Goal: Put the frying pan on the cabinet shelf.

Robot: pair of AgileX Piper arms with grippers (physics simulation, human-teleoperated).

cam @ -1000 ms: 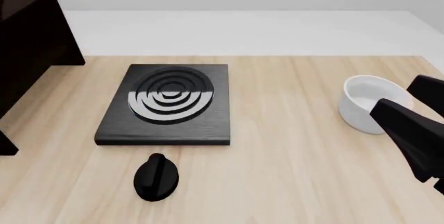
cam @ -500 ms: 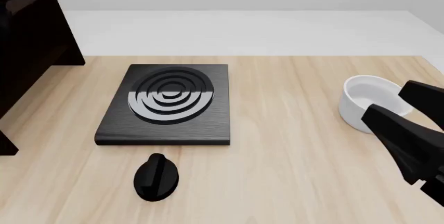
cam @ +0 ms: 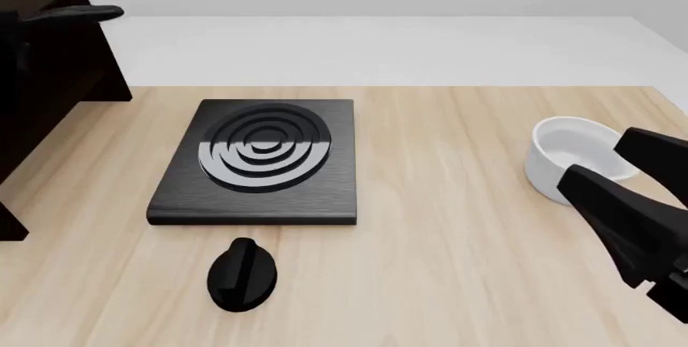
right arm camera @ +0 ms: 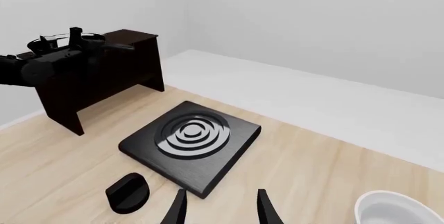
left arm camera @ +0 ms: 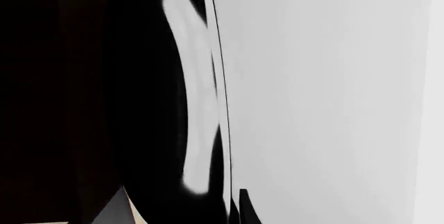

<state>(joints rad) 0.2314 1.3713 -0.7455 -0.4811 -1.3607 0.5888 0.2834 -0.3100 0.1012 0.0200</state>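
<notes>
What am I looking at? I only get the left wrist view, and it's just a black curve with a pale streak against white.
Observer: That is the frying pan, very close up. The right wrist view shows it at the end of the left arm, above the top of the dark cabinet.
Operator: Is it set down yet?
Observer: Cannot tell. From the front only its handle shows, poking out over the cabinet's top edge.
Operator: And the other arm?
Observer: The right gripper is open and holds nothing, near the white bowl.

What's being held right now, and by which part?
Left gripper seems to hold the frying pan; where exactly is hidden. Right gripper holds nothing.
</notes>
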